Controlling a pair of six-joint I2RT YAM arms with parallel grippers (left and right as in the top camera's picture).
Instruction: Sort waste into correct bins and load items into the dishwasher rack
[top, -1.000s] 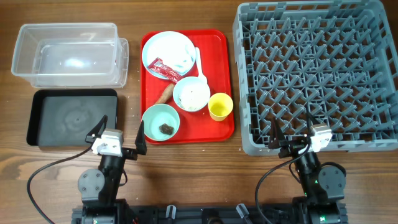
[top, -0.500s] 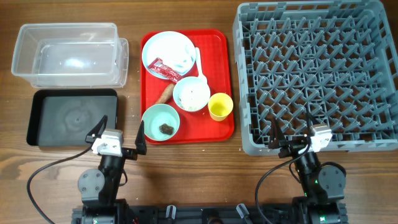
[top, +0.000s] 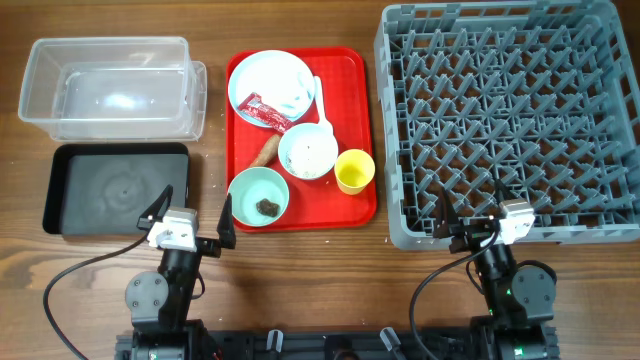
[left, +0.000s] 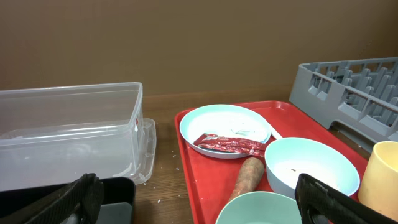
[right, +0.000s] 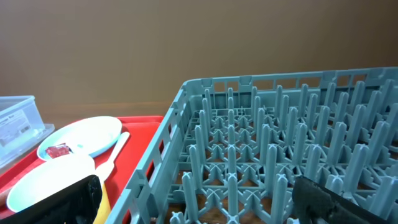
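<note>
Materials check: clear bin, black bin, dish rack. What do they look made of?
Clear bin: transparent plastic, glossy; see-through walls with bright highlights. Black bin: probably plastic, semi-gloss; soft glare on its floor. Dish rack: grey moulded plastic, fairly matte; uniform pegs and lattice, no metallic shine.

No text can be read; the print on the red wrapper (left: 229, 145) is too small to make out.

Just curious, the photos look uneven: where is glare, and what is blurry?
Overhead: a bright glare patch on the clear bin, a soft sheen on the black tray. Left wrist: left fingers are dark blurs. Right wrist: right fingers blurred too, rack sharper.
</note>
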